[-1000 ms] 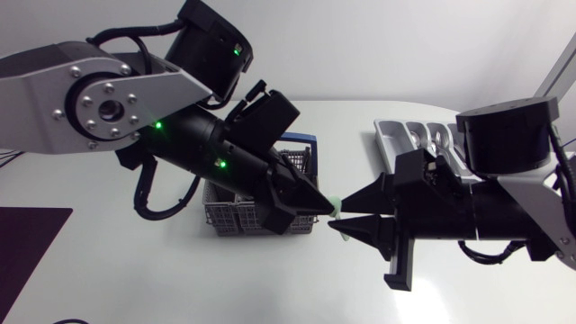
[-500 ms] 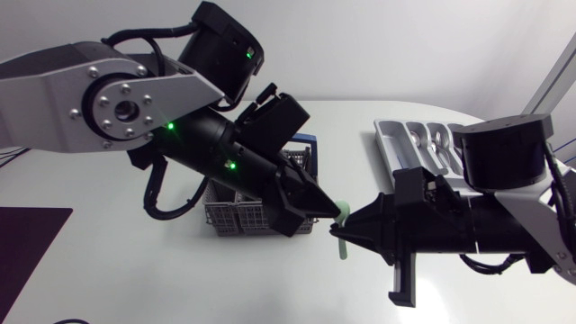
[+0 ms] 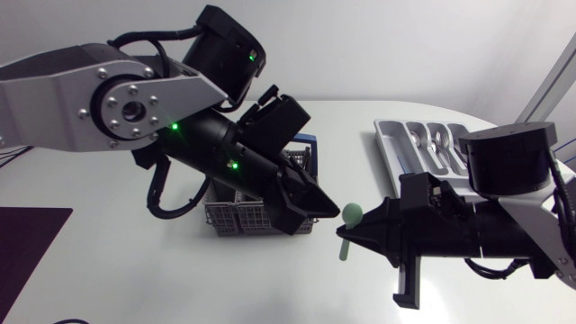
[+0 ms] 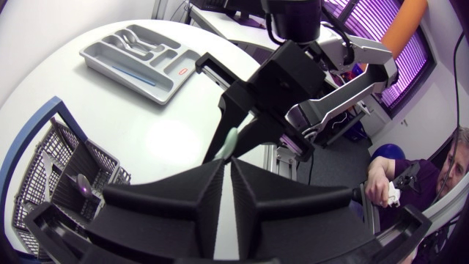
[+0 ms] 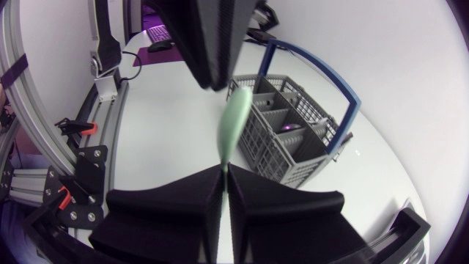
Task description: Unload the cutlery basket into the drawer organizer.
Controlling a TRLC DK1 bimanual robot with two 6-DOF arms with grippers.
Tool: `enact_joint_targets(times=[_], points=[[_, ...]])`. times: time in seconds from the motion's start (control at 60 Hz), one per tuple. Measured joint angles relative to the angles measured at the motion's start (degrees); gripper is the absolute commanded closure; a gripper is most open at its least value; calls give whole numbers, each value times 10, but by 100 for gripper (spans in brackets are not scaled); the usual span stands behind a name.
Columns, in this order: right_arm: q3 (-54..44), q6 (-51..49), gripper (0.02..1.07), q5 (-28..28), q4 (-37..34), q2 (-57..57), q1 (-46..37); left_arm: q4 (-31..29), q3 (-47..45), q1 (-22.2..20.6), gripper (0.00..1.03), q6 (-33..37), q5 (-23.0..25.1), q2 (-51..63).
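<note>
A pale green spoon (image 3: pixel 348 229) hangs in the air just right of the grey wire cutlery basket (image 3: pixel 236 217). My right gripper (image 3: pixel 346 233) is shut on its handle, seen up close in the right wrist view as spoon (image 5: pixel 236 125) between gripper (image 5: pixel 224 167) fingers. My left gripper (image 3: pixel 334 209) points at the spoon's bowl from the left, a little apart from it. Its fingers stand a narrow slit apart in the left wrist view (image 4: pixel 228 162), with the spoon (image 4: pixel 229 139) just ahead of them. The grey drawer organizer (image 3: pixel 392 144) lies at the back right.
The basket (image 4: pixel 58 169) has a blue handle and holds some cutlery (image 4: pixel 80 183) in its compartments. The organizer (image 4: pixel 139 55) holds metal spoons (image 3: pixel 436 139) in its slots. A dark mat (image 3: pixel 27 243) lies at the table's left edge.
My right gripper closed on the green spoon's handle. My left gripper let go of it and stayed almost where it was; the spoon now hangs from the right gripper alone.
</note>
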Motion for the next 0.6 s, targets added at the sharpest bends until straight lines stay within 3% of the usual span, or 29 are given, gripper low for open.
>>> enact_joint_targets(times=[0.117,0.3,0.6], points=[[-7,0,101,10,-2,0,-9,-1,0,3,31,0,0,-5],[-9,0,101,15,-2,0,-28,2,0,19,27,0,-25,-14],[-9,-11,101,39,6,14,-123,45,2,35,26,-20,-198,-14]])
